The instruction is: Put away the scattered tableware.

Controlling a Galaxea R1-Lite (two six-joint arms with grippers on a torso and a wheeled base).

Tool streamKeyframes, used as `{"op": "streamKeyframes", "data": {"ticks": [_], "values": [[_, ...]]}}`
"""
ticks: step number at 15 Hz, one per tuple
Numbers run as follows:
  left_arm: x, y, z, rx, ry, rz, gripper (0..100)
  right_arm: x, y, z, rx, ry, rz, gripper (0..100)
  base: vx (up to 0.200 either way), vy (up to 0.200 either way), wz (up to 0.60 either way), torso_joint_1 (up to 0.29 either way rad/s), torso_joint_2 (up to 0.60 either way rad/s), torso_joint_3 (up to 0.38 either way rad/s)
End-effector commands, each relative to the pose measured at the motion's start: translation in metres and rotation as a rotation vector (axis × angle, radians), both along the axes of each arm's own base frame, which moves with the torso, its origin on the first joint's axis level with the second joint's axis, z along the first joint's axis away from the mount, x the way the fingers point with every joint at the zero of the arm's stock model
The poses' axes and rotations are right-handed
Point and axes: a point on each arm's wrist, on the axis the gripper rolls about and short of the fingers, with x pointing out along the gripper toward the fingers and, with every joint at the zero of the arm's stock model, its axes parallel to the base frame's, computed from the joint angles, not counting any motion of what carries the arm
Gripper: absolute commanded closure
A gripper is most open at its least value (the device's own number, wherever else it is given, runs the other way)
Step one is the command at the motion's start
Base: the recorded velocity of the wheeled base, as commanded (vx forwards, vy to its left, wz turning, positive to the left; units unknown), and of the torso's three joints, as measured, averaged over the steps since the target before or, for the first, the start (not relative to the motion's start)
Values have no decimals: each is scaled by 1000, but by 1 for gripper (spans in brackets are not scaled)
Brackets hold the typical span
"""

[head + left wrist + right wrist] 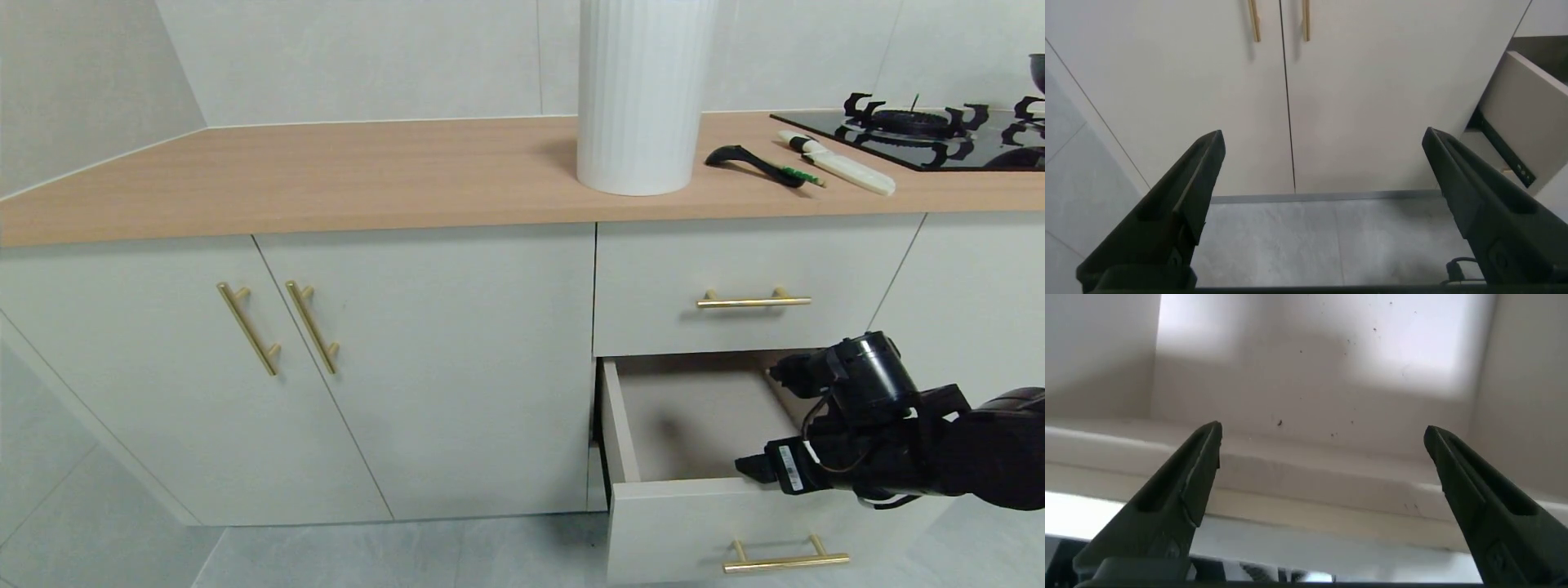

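On the wooden counter [326,175] a black spoon [755,163] with a green handle end lies beside a white knife [841,167]. Below them the lower drawer [618,425] is pulled out, and I see nothing inside it. My right gripper [749,468] hovers at the middle of the drawer's front edge, just above the front panel. Its fingers are open around nothing in the right wrist view [1323,433], facing the drawer floor [1323,367]. My left gripper [1323,137] is open and holds nothing, low in front of the cupboard doors [1372,90].
A tall white ribbed container [641,98] stands on the counter left of the spoon. A black gas hob [922,131] fills the counter's right end. The upper drawer [753,269] is shut. The double cupboard doors [277,327] on the left are shut above a grey tiled floor [1315,237].
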Motion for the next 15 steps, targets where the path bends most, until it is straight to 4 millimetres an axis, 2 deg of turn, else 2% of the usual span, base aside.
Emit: {"op": "streamKeyframes", "data": {"ticks": [1,7,15], "values": [[0,0,0,0,0,1,0,-5,-1,10,-4,13,5,0,0,0,0,0,0,0],[0,0,0,0,0,1,0,-23,-2,10,-82,146,77,0,0,0,0,0,0,0],[0,0,0,0,0,1,0,-54,-10,14,-164,321,287,0,0,0,0,0,0,0]]}}
